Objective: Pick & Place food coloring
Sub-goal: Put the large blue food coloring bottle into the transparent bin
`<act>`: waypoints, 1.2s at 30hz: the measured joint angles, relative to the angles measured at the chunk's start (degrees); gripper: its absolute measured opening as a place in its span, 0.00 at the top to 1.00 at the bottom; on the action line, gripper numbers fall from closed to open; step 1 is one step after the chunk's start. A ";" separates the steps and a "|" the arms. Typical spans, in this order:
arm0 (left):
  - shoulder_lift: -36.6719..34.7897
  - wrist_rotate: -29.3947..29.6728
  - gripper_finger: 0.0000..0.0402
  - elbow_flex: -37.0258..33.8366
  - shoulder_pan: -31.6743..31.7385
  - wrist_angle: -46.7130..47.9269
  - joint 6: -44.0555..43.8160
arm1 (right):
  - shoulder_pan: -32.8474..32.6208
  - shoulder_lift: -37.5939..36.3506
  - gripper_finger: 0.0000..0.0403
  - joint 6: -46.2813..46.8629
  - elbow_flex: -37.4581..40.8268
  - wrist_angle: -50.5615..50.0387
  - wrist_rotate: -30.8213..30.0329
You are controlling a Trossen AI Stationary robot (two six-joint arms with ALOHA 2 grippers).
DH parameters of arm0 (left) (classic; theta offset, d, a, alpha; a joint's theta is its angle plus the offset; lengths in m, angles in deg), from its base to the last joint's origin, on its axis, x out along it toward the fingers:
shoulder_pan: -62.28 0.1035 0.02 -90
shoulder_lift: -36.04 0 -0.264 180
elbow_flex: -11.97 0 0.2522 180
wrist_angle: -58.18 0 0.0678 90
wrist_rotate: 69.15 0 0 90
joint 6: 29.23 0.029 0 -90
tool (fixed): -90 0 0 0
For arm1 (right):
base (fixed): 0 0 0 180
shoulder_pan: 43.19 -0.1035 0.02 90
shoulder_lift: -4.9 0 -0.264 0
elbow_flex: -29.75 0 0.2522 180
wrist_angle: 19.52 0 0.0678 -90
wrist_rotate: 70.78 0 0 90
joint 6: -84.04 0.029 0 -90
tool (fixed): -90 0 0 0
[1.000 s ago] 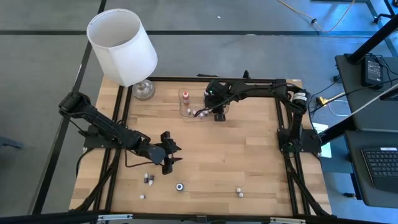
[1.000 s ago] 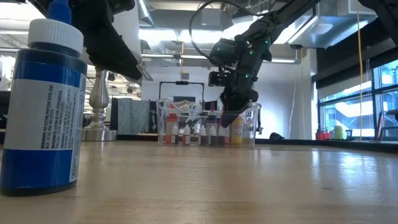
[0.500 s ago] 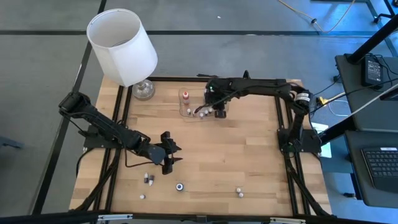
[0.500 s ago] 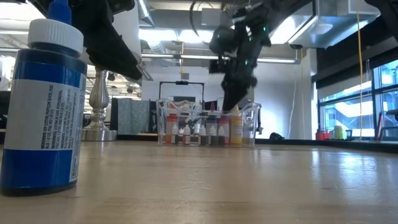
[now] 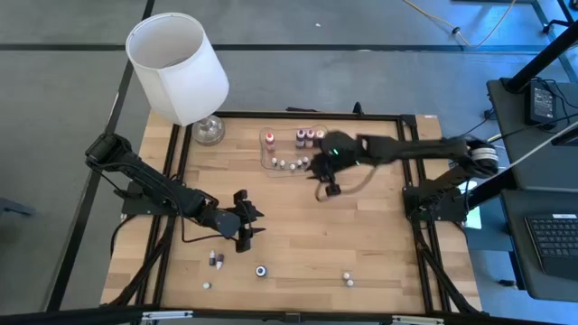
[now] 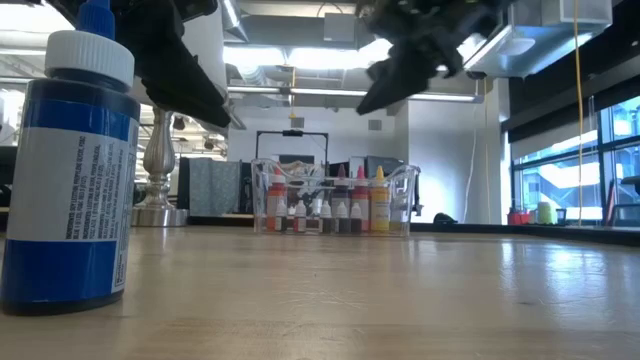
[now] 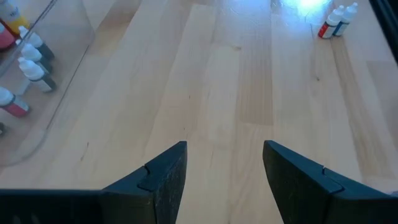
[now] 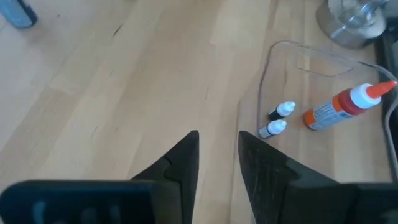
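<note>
A shallow clear tray (image 5: 291,152) at the table's far middle holds several tiny food coloring bottles standing on their bases (image 6: 335,208), plus a larger red bottle with an orange tip (image 8: 341,107) standing upright. Loose bottles rest on the wood near the front edge: a pair (image 5: 217,260), a blue one (image 5: 260,270) that looms close in the low view (image 6: 68,170), and whitish ones (image 5: 348,281). My right gripper (image 5: 328,188) hovers just near of the tray, open by a narrow gap, nothing between its fingers (image 8: 217,140). My left gripper (image 5: 244,230) waits open above bare wood (image 7: 224,155).
A lamp with a white shade (image 5: 177,65) and a glass base (image 5: 208,132) stands at the far left corner. Bare wood lies between the tray and the loose bottles. A black frame (image 5: 411,181) edges the table.
My right gripper has risen out of the tray and swung toward the table's near side, tipping less steeply downward. Its finger gap is unchanged. Bottles at the tray's far side, formerly under the arm, now show. My left arm has kept still.
</note>
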 joint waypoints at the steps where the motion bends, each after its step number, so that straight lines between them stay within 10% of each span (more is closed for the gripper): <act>1: 0.00 -0.04 0.49 0.00 0.00 -0.41 -0.83 | -1.23 -1.79 0.71 0.30 2.58 2.01 -1.20; 16: 0.00 -0.02 0.49 0.02 0.81 -7.09 -1.18 | -6.83 -13.11 0.71 5.82 24.34 26.37 -1.14; 36: 0.04 -8.62 0.36 2.08 2.03 -6.98 1.93 | -6.74 -12.92 0.71 5.41 25.85 27.01 -1.45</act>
